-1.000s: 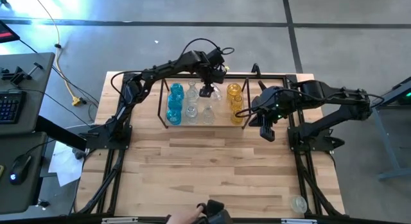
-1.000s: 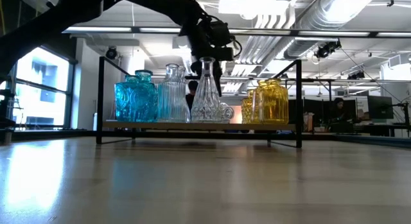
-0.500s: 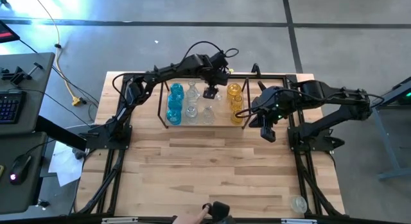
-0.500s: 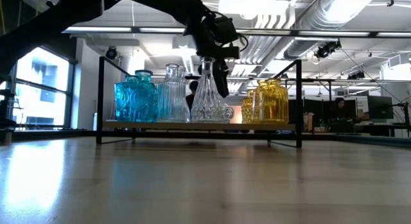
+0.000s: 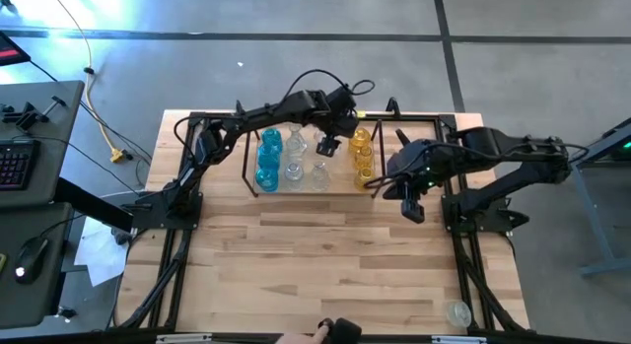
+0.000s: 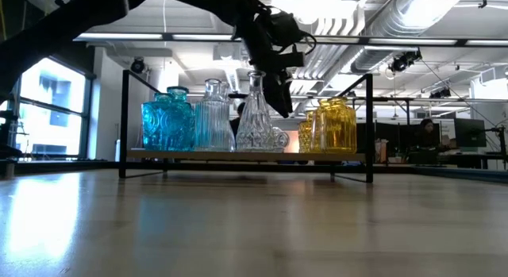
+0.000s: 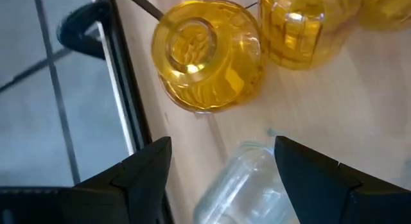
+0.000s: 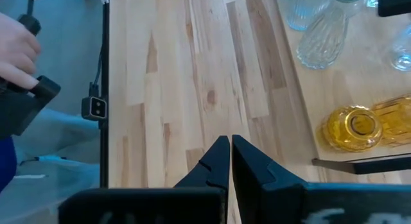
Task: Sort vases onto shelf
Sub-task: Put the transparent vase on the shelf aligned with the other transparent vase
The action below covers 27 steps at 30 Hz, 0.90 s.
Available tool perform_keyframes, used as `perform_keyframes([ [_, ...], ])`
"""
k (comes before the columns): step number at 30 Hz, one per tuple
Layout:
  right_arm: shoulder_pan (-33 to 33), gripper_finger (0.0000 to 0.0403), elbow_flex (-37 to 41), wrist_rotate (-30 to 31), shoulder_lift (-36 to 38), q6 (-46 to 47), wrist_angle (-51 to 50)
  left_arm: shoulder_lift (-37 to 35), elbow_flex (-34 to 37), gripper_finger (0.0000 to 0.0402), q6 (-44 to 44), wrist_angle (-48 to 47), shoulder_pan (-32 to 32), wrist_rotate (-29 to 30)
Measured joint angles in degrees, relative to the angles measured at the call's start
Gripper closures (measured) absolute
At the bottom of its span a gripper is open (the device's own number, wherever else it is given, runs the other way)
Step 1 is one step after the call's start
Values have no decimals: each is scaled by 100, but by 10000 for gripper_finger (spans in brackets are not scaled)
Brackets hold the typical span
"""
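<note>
High view: shelf (image 5: 254,176) sits at the 12 o'clock end of the counter (image 5: 325,255). Vases on it run blue (image 5: 267,159), clear (image 5: 294,157), amber (image 5: 362,157) from 9 to 3 o'clock. Left claw (image 5: 331,143) is over the shelf between clear and amber groups. Right claw (image 5: 413,208) hangs over bare counter just off the shelf's 3 o'clock end.

Low view: left claw (image 6: 279,98) is behind and to the right of the tall clear vase (image 6: 255,114), clear of the glass.

Left wrist view: fingers (image 7: 138,169) spread wide, gripping nothing; a clear vase (image 7: 247,185) lies below between them, round amber vase (image 7: 207,54) just beyond.

Right wrist view: right claw (image 8: 230,161) pinched closed, empty. A person's hand (image 8: 14,51) shows at the counter's edge.
</note>
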State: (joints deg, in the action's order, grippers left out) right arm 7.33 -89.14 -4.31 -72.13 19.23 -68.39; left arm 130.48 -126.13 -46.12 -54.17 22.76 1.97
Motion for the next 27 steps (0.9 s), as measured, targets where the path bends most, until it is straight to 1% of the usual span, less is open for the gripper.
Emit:
perform_keyframes([
  [5, 104, 402, 2, 238, 52, 37, -82, -2, 0, 135, 512, -482, -64, 29],
  [10, 103, 402, 2, 275, 98, 1, -125, -2, 0, 127, 808, -1111, -75, 25],
  [13, 103, 402, 2, 282, 104, -27, -125, -2, 0, 115, 816, -1179, -30, 23],
  [17, 103, 402, 2, 304, 111, -63, -125, -2, 0, 102, 500, -1062, 15, 180],
  [21, 103, 402, 2, 306, 111, 28, -125, -2, 0, 101, 406, -847, 88, 115],
  [27, 103, 402, 2, 308, 111, 131, -125, 209, 7, 100, 466, -1052, 231, -12],
])
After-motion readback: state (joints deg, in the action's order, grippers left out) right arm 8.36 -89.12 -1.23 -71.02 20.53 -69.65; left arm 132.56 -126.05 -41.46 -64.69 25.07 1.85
